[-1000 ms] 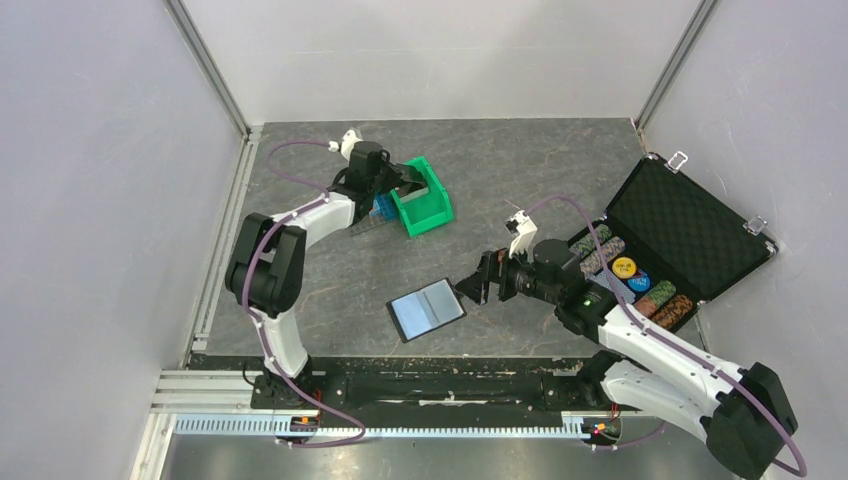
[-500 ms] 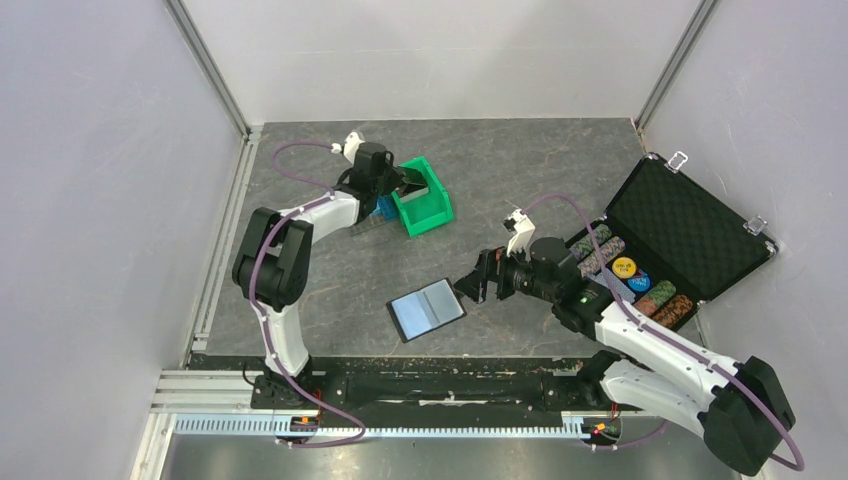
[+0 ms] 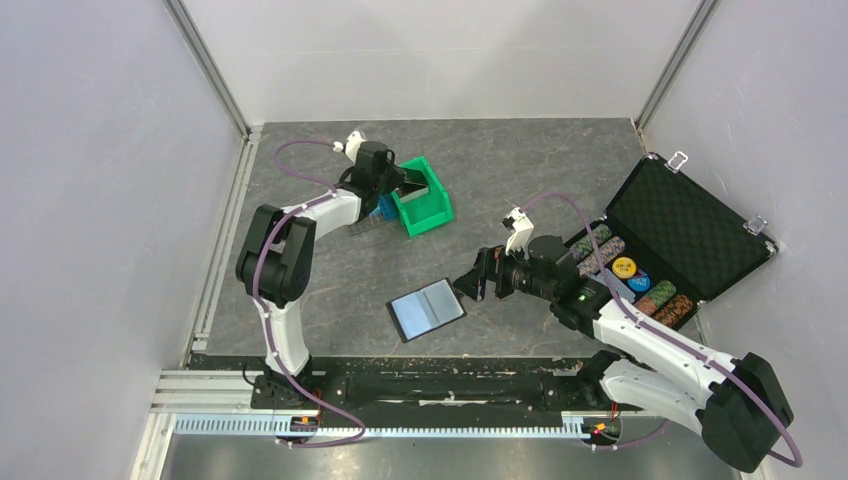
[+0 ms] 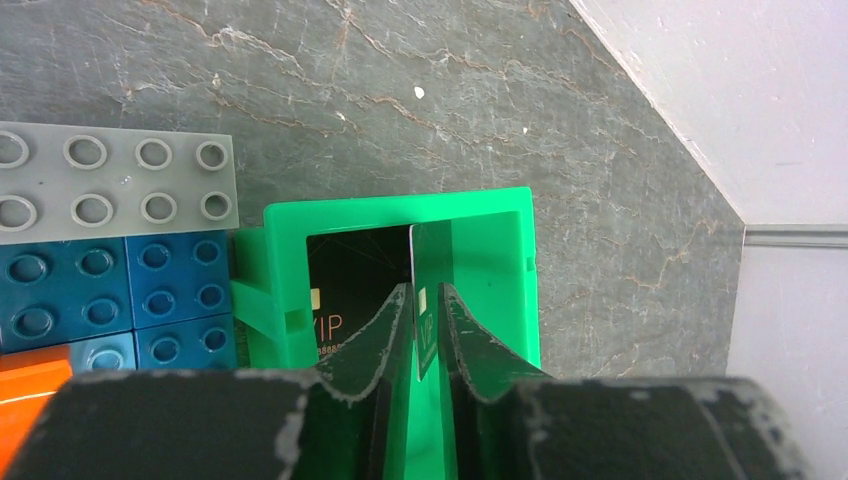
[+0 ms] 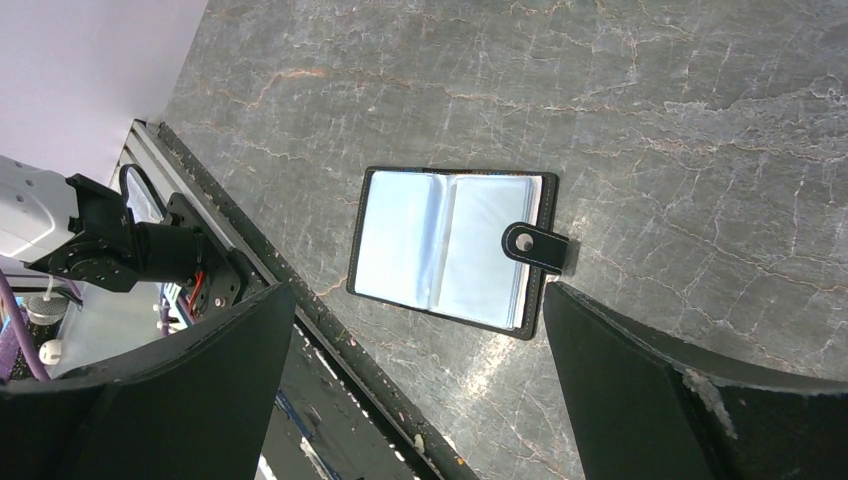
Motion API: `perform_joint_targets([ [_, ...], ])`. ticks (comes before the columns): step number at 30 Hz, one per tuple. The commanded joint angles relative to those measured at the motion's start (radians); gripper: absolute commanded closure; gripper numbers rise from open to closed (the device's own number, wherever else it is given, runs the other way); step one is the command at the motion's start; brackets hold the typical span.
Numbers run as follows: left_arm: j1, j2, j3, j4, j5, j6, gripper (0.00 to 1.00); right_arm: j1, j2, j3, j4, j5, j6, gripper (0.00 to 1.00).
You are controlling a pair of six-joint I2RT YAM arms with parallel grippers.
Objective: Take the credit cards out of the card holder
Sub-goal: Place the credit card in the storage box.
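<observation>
High above and behind the near edge of the worktop (image 3: 500, 160), looking down on all of it. From the left wrist, close over the green bin (image 4: 500, 260); from the right wrist, higher over the card holder (image 5: 400, 240). Both spots also caught from overhead.

I see a bright green bin (image 4: 495, 270), black gold-lettered card (image 4: 345, 275); blue bricks (image 4: 120, 290), grey plate (image 4: 110, 180), orange brick (image 4: 25, 385); grey veined table (image 4: 400, 90).

Glossy clear-plastic sleeves w/ matt black stitched edging on card holder (image 5: 450, 250), matt grey veined stone-look table (image 5: 650, 100), smooth shiny green plastic bin (image 4: 490, 260), smooth black credit card (image 4: 350, 270).
</observation>
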Motion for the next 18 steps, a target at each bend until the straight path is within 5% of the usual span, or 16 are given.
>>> perform_joint_targets([
  [1,-0.001,0.011,0.052,0.005,-0.023,0.053,0.76,-0.002,-0.005,0.05,0.036,0.005,0.012,0.02],
  [18,0.001,-0.142,0.16,-0.319,-0.081,0.174,0.45,-0.007,0.009,0.071,-0.037,0.026,-0.008,0.02],
])
